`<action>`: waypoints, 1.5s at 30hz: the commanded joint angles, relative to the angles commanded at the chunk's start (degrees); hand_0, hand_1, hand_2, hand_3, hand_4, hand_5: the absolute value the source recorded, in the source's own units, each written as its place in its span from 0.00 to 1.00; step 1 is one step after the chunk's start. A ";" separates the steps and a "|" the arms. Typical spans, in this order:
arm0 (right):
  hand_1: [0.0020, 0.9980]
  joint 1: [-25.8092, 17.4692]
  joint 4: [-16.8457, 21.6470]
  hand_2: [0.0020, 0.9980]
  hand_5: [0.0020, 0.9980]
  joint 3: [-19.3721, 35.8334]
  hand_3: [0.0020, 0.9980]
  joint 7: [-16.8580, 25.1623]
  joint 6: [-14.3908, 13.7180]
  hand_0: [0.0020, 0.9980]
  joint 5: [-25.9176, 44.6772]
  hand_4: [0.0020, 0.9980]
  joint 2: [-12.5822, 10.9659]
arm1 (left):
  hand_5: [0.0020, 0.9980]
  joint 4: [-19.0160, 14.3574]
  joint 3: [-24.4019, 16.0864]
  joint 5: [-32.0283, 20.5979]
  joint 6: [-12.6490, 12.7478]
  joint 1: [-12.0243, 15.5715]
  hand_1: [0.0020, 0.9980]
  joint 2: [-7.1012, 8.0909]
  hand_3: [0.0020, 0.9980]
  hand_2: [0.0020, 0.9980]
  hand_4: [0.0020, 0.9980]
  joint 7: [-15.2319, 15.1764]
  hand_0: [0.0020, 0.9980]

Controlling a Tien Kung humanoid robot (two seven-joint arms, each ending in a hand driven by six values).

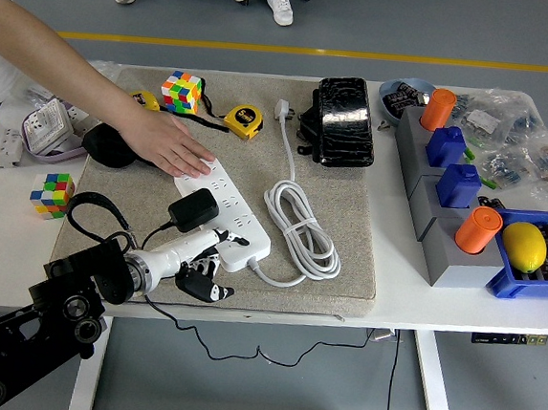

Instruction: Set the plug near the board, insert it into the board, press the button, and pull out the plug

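A white power strip (239, 223) lies on the grey mat (346, 259). A black plug (194, 210) sits in a socket at its near end, its black cable trailing off the table's front edge. My left hand (201, 273) is at the strip's near end, below the plug, index finger stretched out onto the strip's top and the other fingers curled, holding nothing. A person's hand (169, 143) reaches in from the upper left and presses flat on the strip's far end. The strip's button is hidden. My right arm is out of view.
The strip's white cord (301, 228) lies coiled to the right. A black case (342, 120), a tape measure (244, 121) and a Rubik's cube (182, 91) lie at the mat's back. A grey organizer (428, 180) and a blue bin (512, 285) with a lemon (524, 246) stand at the right.
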 joint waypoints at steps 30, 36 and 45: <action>0.58 0.11 0.06 0.54 0.36 0.22 0.51 0.02 -0.01 0.55 -0.12 0.84 0.08 | 0.00 0.65 -0.71 -0.87 0.13 -0.03 0.09 -0.34 0.92 0.15 0.76 -1.41 0.06; 0.58 0.10 0.04 0.54 0.35 0.29 0.51 0.01 -0.02 0.55 -0.09 0.84 0.14 | 0.00 1.29 -0.65 -0.68 -0.06 -0.17 0.09 -0.39 0.91 0.15 0.76 -1.22 0.06; 0.58 0.15 0.04 0.54 0.35 0.28 0.51 0.01 -0.01 0.55 -0.11 0.84 0.23 | 0.00 1.75 -0.42 -0.50 -1.06 0.13 0.09 -0.20 0.91 0.15 0.76 -0.06 0.06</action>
